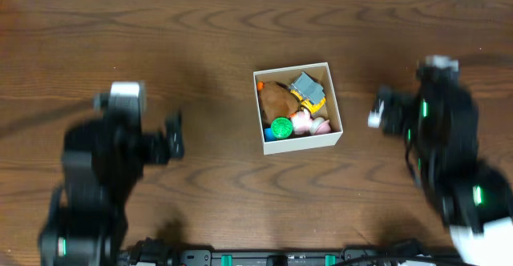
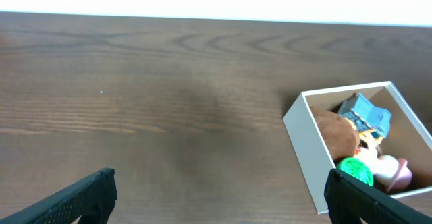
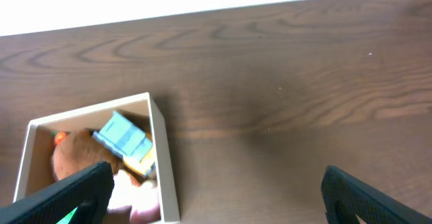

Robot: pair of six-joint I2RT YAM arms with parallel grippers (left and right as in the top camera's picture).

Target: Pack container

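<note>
The container (image 1: 302,143), a small white cardboard box, stands at the table's middle. It holds a brown plush toy (image 1: 276,99), a grey-blue block toy (image 1: 308,86), a green round toy (image 1: 280,127) and a pink and white toy (image 1: 309,122). My left gripper (image 1: 173,136) is open and empty, to the left of the box. My right gripper (image 1: 377,110) is open and empty, to its right. The box also shows in the left wrist view (image 2: 305,150) and in the right wrist view (image 3: 164,160). Neither gripper touches it.
The dark wood table (image 1: 160,42) runs to a white wall edge at the back. Black hardware (image 1: 272,258) lines the table's front edge.
</note>
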